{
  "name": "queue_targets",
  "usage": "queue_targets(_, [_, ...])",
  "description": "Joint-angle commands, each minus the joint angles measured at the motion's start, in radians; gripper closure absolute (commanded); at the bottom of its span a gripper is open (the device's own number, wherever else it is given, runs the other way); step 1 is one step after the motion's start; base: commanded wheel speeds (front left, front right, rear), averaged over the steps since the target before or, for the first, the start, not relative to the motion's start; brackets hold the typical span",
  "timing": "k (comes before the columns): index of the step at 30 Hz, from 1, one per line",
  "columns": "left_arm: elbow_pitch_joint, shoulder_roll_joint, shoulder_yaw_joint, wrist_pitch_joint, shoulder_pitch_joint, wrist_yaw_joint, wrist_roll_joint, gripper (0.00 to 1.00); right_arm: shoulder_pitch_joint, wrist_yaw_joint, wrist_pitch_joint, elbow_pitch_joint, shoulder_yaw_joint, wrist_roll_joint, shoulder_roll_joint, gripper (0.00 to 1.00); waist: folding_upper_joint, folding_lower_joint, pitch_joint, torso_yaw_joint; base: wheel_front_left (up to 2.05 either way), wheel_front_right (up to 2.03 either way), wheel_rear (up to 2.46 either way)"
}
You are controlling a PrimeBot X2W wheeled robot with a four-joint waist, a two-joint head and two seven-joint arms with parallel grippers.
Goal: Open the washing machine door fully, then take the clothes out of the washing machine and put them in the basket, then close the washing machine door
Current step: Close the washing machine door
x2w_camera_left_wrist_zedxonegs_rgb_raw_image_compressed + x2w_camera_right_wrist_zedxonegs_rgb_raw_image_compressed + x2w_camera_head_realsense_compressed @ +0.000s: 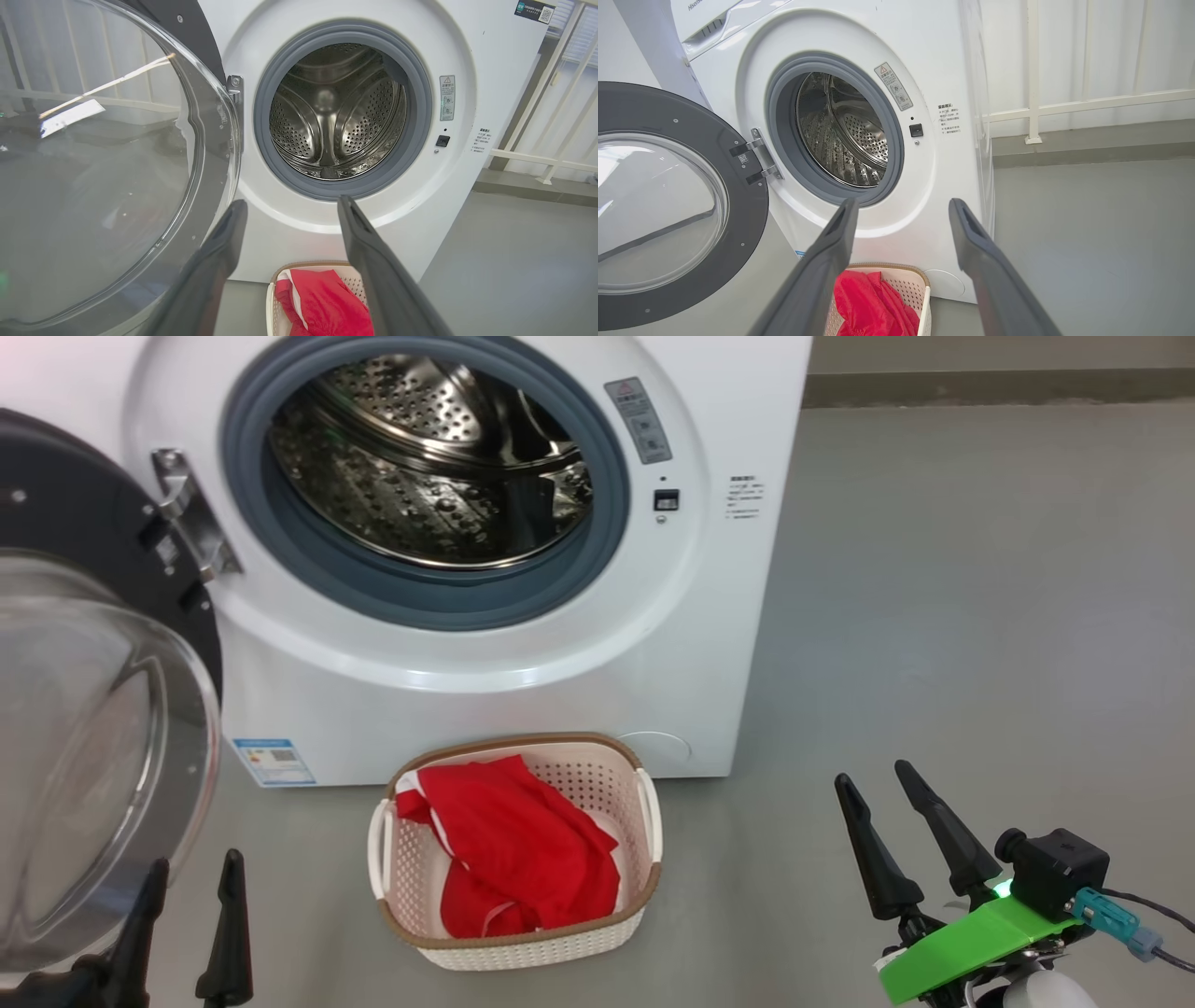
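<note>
**Red clothes in the basket, only the door left to shut**

Head view: the basket sits on the floor just in front of the washing machine, and the red pile fills most of it. The drum shows bare steel, with no fabric in the part visible. The door is swung wide to the left on its hinge. The left gripper is at the lower left, just beside the door's glass, with fingers spread and holding nothing. The right gripper is at the lower right, well apart from the machine, likewise spread and empty.

Left wrist view: the glass bulges close on the left of the fingers; I cannot tell whether one touches it. The drum looks empty to its back wall.

Right wrist view: the door's black rim faces the camera, hinged beside the grey seal.

Unloading looks finished, so closing is the step in hand. The next move calls for the left gripper to get behind the door's free edge and push it round in an arc until it shuts against the seal, passing clear of the basket
</note>
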Motion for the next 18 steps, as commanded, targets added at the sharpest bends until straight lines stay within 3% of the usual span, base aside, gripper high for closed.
queue_targets(1, [-0.017, 0.026, 0.038, -0.009, -0.040, 0.008, 0.003, 0.00, -0.014, 0.002, -0.005, -0.022, 0.022, 0.008, -0.006, 0.00, -0.0001, 0.0000, -0.001, 0.020, 0.00, 0.00, 0.00])
queue_targets(18, [-0.006, 0.035, 0.034, -0.004, -0.031, 0.038, 0.010, 0.00, -0.013, 0.002, -0.005, -0.008, 0.047, 0.018, 0.001, 0.00, -0.0001, 0.0000, -0.019, 0.204, 0.00, 0.00, 0.00])
